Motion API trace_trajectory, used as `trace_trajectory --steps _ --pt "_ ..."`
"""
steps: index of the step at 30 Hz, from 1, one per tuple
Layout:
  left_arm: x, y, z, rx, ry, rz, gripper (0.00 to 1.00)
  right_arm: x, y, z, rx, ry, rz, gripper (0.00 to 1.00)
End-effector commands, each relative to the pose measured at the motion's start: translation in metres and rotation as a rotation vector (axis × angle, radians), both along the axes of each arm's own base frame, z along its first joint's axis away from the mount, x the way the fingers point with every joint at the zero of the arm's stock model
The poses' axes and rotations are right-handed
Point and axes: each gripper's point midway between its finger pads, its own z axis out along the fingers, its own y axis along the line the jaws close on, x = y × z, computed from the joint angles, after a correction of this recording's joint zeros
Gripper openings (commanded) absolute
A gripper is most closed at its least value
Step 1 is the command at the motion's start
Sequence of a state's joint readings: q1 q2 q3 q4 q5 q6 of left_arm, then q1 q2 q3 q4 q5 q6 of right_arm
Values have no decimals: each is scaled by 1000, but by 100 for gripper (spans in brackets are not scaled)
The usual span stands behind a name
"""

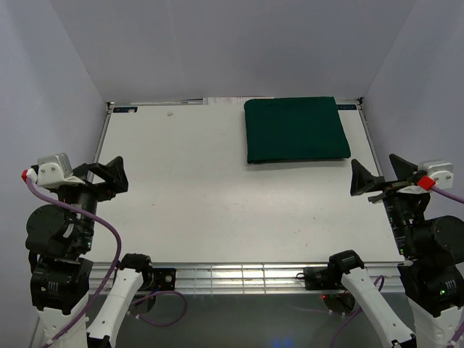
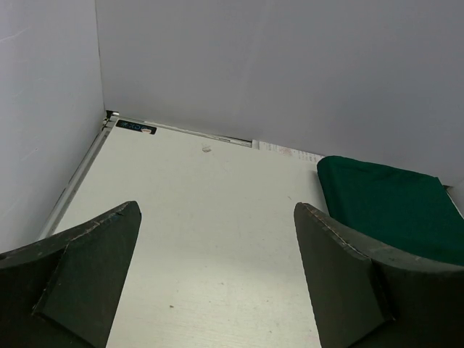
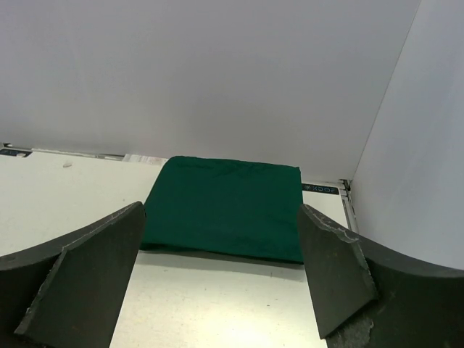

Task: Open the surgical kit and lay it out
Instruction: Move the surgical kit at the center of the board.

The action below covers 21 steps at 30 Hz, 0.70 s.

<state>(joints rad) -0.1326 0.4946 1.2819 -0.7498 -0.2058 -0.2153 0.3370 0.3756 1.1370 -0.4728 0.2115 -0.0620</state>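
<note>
Seeing the surgical kit (image 1: 296, 129) lying folded shut at the far right of the desk (image 1: 203, 196). Holding the left end effector (image 2: 217, 239) and right end effector (image 3: 221, 239) wide open, empty, well apart from it.

The folded green wrap (image 1: 296, 129) hides its own inside.

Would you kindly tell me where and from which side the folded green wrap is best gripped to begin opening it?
Probably the near edge of the green wrap, approached low from the front by the right gripper, which faces it with jaws open. The wrap lies flat and its top shows no loose flap, while that edge is thick and casts a shadow on the table.
</note>
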Motion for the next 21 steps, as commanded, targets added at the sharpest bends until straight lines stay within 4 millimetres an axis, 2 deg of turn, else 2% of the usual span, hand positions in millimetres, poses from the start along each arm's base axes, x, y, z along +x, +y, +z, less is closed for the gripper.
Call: trace_trajectory --steps 1,5,11,16,17,18,20,21 --pt "0 1 1 1 5 8 98 -6 1 12 7 -50 15 90" --pt "2 0 -2 -1 19 2 98 -5 5 11 2 -54 39 90" --pt "15 -6 -17 -16 85 -17 98 12 28 -9 -51 48 127 90" --pt "45 -21 -52 -96 225 -54 98 44 70 -34 -48 190 286 90" --pt "58 -25 -62 -110 271 -59 98 50 77 -39 -21 225 306 90" --pt "65 -31 -69 -125 301 -83 98 68 84 -50 -6 293 305 90" --pt "87 -41 -92 -162 394 -102 98 81 97 -55 10 338 342 90" --pt "95 -45 -100 -176 429 -110 98 99 102 -68 24 404 328 90"
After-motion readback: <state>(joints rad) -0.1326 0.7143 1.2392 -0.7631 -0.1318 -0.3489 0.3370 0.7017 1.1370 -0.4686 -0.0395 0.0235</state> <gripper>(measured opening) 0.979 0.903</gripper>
